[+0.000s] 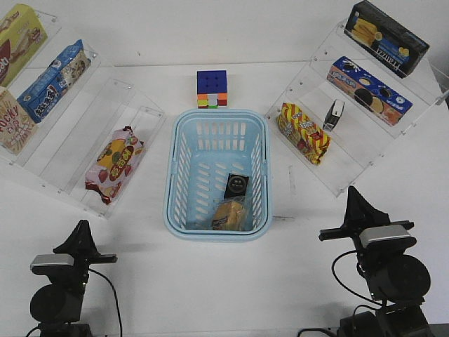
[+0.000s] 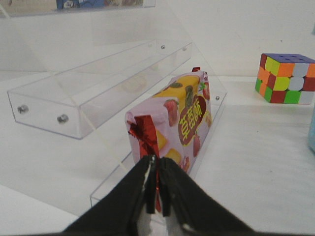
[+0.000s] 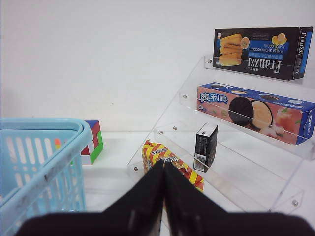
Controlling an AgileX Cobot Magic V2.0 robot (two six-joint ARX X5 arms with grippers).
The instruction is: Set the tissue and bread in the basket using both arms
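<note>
Your left gripper (image 1: 83, 228) and right gripper (image 1: 353, 196) sit pinched together, holding nothing.
Bread (image 1: 229, 213) and tissue (image 1: 236, 186) lie touching in the basket (image 1: 181, 175), between both claws, well apart from each.

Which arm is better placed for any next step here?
Neither: the tissue and bread already lie in the basket. Left gripper and right gripper are both shut, empty and clear of it, so nothing remains to carry.
</note>
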